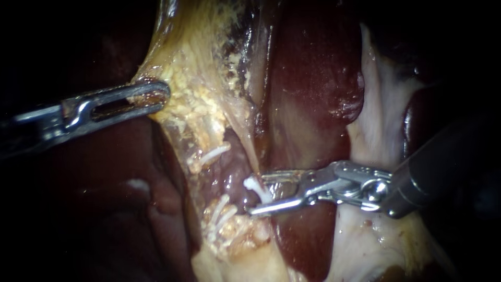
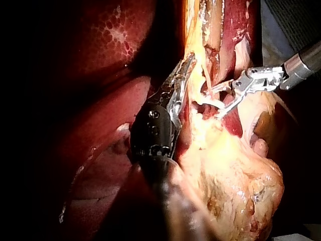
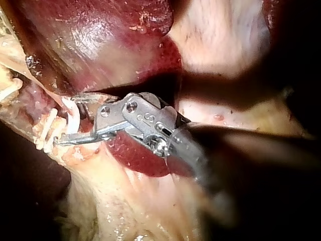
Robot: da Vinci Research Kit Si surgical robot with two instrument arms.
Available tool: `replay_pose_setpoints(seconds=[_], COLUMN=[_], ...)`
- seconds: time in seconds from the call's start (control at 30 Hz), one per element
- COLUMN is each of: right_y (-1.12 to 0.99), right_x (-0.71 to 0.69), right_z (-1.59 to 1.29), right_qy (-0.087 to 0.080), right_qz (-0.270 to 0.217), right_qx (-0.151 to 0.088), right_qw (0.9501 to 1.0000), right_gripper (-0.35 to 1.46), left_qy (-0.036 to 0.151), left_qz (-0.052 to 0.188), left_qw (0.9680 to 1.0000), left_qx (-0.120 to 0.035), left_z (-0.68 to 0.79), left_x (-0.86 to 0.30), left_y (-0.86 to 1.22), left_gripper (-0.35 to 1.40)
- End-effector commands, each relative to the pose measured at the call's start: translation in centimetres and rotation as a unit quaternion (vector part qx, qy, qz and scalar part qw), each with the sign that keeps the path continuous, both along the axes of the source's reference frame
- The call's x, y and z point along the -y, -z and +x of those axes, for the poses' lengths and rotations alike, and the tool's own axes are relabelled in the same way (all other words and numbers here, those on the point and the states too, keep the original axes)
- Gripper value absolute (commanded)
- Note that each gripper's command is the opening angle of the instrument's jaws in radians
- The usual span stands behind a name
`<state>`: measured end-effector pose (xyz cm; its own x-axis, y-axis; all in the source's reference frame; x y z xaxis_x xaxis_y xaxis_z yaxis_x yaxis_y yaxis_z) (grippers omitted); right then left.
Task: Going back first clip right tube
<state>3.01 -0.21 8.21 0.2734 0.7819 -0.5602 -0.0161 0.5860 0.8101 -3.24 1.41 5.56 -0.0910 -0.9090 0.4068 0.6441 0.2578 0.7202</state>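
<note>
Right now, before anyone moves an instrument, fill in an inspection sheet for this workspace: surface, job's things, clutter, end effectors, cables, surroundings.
Surface: liver and yellow tissue; no bench seen.
Job's things: white clip; which tube it sits on is unclear; other clips nearby on the yellow tissue.
Clutter: nothing seen.
End effectors: left instrument, jaws shut on the yellow tissue's edge; right instrument, jaws open with the white clip in the gap.
Cables: nothing seen.
Surroundings: mostly dark; some ribbed grey-blue material and something pale at the edge of the left wrist view.
</note>
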Motion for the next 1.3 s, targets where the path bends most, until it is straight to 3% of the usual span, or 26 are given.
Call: replay_pose_setpoints(seconds=[0.03, 0.23, 0.57, 0.77, 0.93, 1.1, 1.3], right_y=[-0.03, -0.13, -0.23, 0.07, 0.39, 0.52, 0.68], right_x=[0.05, 0.16, 0.0, -0.21, -0.41, -0.46, -0.61], right_z=[0.09, 0.36, 0.17, -0.16, -0.51, -0.74, -0.89], right_qy=[0.002, 0.0, -0.003, -0.007, 0.001, 0.017, 0.019], right_qz=[-0.002, -0.001, 0.0, -0.013, -0.063, -0.116, -0.162], right_qx=[0.001, 0.003, 0.005, 0.003, -0.008, -0.024, -0.029], right_qw=[1.0, 1.0, 1.0, 0.9999, 0.998, 0.9929, 0.9861], right_gripper=[0.6, 0.6, 0.6, 0.6, 0.6, 0.6, 0.6], left_qy=[0.0, 0.001, 0.001, 0.0, 0.0, 0.0, 0.0], left_qz=[0.0, 0.0, 0.0, 0.0, 0.0, 0.0, 0.0], left_qw=[1.0, 1.0, 1.0, 1.0, 1.0, 1.0, 1.0], left_qx=[0.0, 0.0, -0.001, 0.0, 0.0, 0.0, 0.0], left_z=[-0.01, -0.02, -0.02, 0.0, 0.0, 0.0, 0.0], left_x=[0.01, 0.01, 0.01, 0.01, 0.01, 0.01, 0.01], left_y=[-0.01, -0.01, 0.0, 0.01, 0.01, 0.01, 0.01], left_gripper=[-0.35, -0.35, -0.35, -0.35, -0.35, -0.35, -0.35])
